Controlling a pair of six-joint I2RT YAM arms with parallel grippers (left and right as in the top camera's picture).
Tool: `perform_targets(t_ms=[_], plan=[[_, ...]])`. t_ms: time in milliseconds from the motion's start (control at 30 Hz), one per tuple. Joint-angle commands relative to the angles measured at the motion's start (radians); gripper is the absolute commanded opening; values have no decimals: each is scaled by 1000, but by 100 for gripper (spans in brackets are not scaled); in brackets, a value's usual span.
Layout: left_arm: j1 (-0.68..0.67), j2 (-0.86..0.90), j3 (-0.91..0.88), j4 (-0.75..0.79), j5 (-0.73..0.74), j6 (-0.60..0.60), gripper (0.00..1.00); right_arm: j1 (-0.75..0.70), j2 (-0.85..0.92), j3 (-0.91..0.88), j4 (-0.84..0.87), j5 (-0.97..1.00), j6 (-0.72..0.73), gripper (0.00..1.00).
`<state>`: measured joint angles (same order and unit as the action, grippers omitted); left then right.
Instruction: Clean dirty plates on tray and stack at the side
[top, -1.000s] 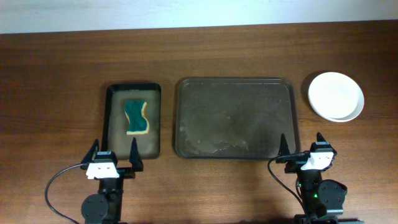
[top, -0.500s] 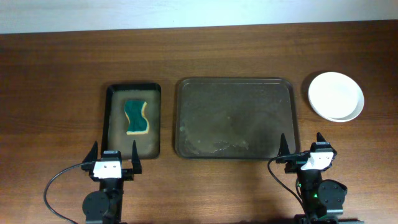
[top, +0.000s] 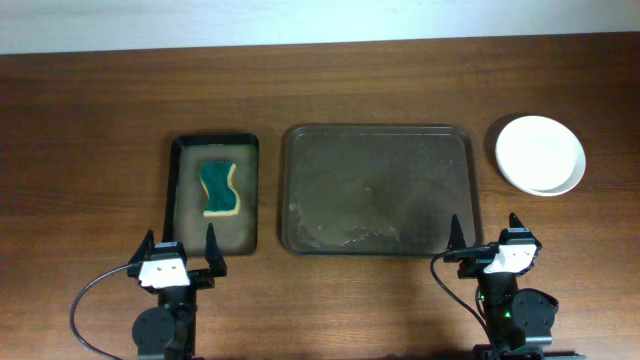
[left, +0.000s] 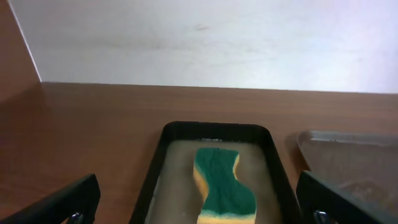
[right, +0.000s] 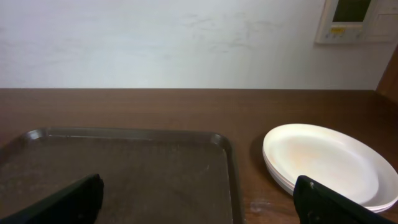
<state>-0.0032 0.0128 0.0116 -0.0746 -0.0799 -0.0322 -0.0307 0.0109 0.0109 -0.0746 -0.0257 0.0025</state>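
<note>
While the left claw (top: 181, 240) hangs wide open and empty at the near edge of the surface (top: 100, 120), a small black tray (top: 176, 200) just ahead of it holds a green-and-yellow sponge (top: 220, 189). The brown tray (top: 380, 190) lies beside it at centre. The right claw (top: 484, 228), likewise spread and holding nothing, hovers by its near right corner. The white plates (top: 540, 153) sit stacked on the surface, right of the tray and apart from it.

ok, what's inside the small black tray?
A green-and-yellow sponge lies flat in the small black tray, on a wet-looking floor. The floor beneath the sponge is covered, so nothing there can be checked.
</note>
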Motion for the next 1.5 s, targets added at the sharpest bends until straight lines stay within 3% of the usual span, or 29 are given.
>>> perform_targets(t_ms=[0, 267, 1467], plan=[[6, -8, -3, -1, -34, -56, 99, 4, -7, -5, -5, 5, 1, 99], [6, -8, -3, -5, -18, 76, 99, 4, -7, -5, -5, 5, 1, 98], [6, -8, -3, -2, -14, 75, 99, 4, -7, -5, -5, 5, 1, 99]])
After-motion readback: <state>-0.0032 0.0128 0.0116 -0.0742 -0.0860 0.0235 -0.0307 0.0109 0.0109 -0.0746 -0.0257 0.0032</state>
